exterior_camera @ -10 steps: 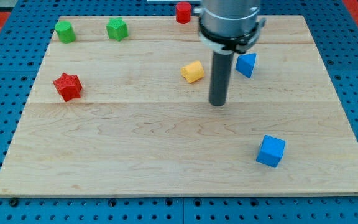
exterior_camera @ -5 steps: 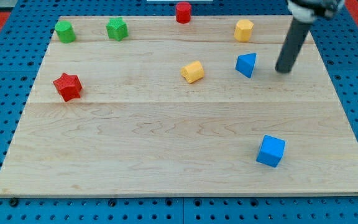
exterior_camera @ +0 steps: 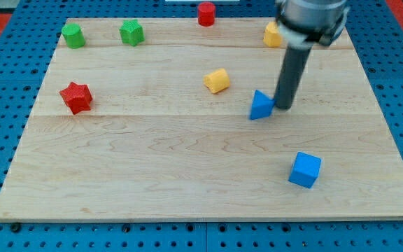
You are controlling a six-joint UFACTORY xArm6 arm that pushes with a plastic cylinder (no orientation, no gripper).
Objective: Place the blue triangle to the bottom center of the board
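Note:
The blue triangle (exterior_camera: 261, 106) lies on the wooden board (exterior_camera: 187, 175), right of centre and a little above the middle. My tip (exterior_camera: 283, 107) stands just to the triangle's right, touching or almost touching its right side. The dark rod rises from there toward the view's top.
A blue cube (exterior_camera: 304, 169) sits toward the view's bottom right. A yellow block (exterior_camera: 217, 80) lies left of the triangle. Another yellow block (exterior_camera: 271, 33) is partly hidden behind the arm. A red star (exterior_camera: 75, 96), two green blocks (exterior_camera: 73, 35) (exterior_camera: 131, 31) and a red cylinder (exterior_camera: 206, 13) stand farther off.
My tip swung from the triangle's left round to its right, then came down and left against it. The blue triangle slid down and left from its earlier spot.

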